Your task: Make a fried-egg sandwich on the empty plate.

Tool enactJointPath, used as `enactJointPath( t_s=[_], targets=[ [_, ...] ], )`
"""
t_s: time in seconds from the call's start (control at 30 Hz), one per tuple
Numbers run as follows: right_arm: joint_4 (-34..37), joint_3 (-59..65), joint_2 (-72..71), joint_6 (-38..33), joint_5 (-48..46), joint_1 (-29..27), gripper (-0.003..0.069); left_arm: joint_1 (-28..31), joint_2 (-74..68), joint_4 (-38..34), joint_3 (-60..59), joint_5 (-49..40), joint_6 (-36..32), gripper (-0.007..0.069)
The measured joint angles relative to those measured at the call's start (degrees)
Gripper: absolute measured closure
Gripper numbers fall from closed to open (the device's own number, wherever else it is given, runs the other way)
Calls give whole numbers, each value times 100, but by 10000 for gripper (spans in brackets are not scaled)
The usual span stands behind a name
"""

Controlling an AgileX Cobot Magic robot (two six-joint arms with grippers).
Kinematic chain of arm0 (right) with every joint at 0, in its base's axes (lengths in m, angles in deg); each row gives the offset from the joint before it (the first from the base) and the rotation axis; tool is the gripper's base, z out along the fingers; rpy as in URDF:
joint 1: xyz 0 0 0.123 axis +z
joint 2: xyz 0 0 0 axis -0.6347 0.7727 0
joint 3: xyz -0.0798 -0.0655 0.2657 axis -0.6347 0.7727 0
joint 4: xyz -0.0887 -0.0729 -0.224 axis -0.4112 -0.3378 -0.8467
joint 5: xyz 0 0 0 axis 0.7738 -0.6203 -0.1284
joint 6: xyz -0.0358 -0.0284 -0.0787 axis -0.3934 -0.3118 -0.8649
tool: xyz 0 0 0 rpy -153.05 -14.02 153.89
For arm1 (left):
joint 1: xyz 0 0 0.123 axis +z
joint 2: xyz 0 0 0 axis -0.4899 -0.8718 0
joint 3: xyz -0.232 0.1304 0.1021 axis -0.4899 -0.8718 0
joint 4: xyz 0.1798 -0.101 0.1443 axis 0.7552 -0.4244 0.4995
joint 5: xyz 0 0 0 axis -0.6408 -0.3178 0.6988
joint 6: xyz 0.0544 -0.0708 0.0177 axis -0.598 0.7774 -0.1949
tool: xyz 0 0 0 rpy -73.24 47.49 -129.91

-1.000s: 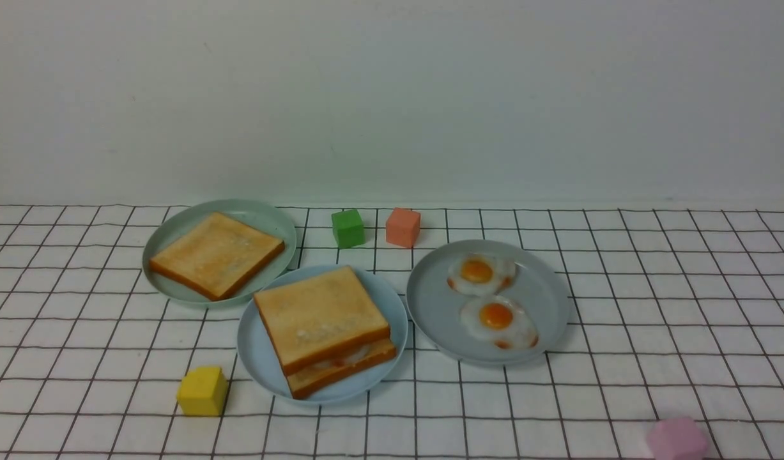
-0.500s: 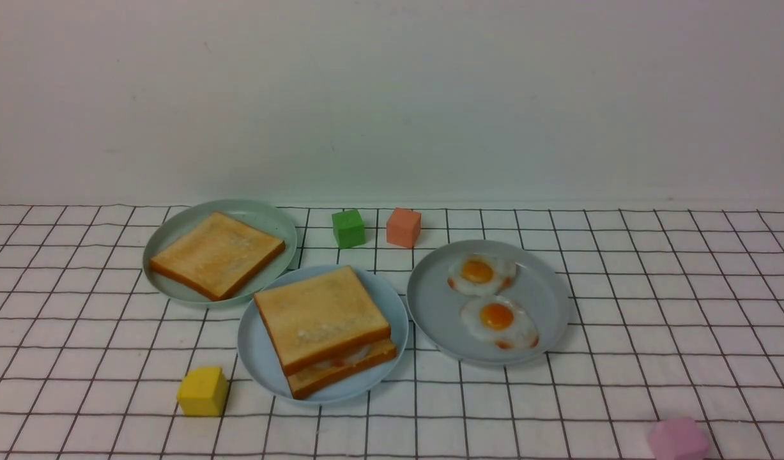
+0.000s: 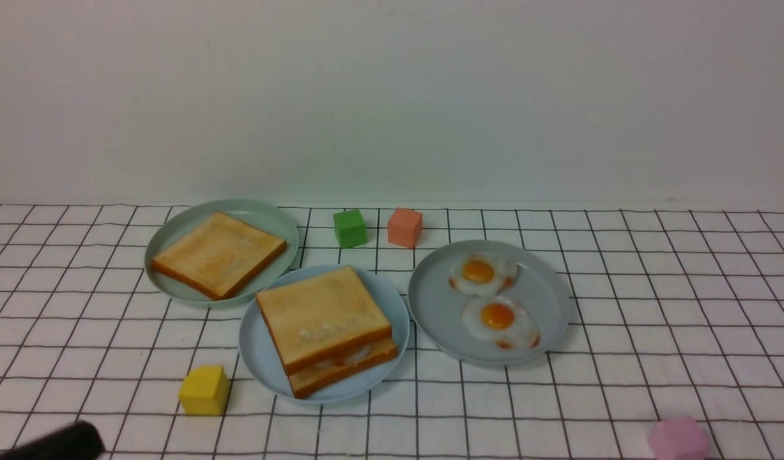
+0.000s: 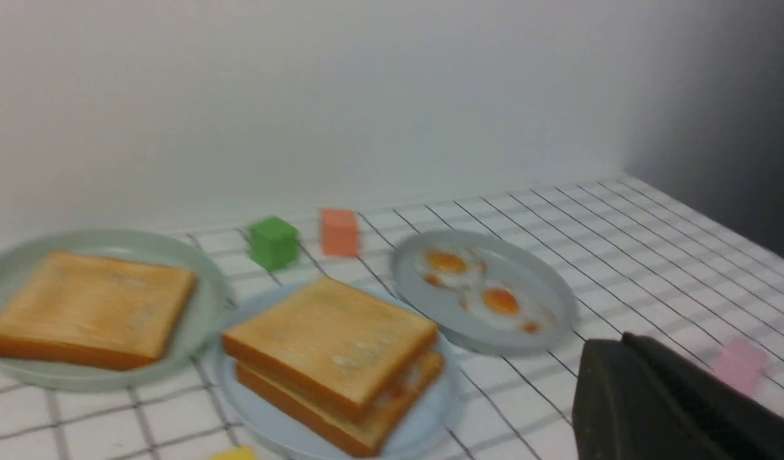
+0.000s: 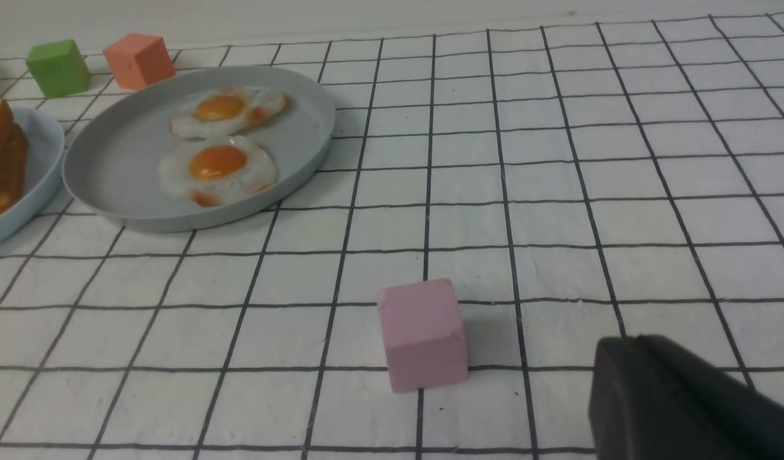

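Sandwich (image 3: 324,319) rests on the light-blue plate (image 3: 254,358), egg between the slices; the upper slice sits offset, exposing filling, probably from an imprecise release. Left tool (image 4: 628,345) and right tool (image 5: 631,345) are clenched without a load, presumably because assembly is complete. Spare eggs (image 3: 497,316) lie on the grey plate (image 3: 430,329), apparently surplus to one sandwich.

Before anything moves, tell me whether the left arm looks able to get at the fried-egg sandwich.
Probably yes: the fried-egg sandwich sits uncovered on the light-blue plate, with nothing standing over it; the yellow block is beside the plate, a minor obstacle at most.
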Motion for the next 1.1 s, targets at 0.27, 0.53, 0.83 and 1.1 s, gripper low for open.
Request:
enactJointPath(
  t_s=[0.27,0.53,0.83,1.1],
  targets=[
    [0,0,0,0,0,0,653,2171,725,869,-896,-437,1420,638],
    [0,0,0,0,0,0,648,2477,725,916,-1133,-1428,1566,638],
    [0,0,0,0,0,0,639,2477,725,916,-1133,-1428,1566,638],
    [0,0,0,0,0,0,629,2477,725,916,-1133,-1431,1566,638]
  ],
)
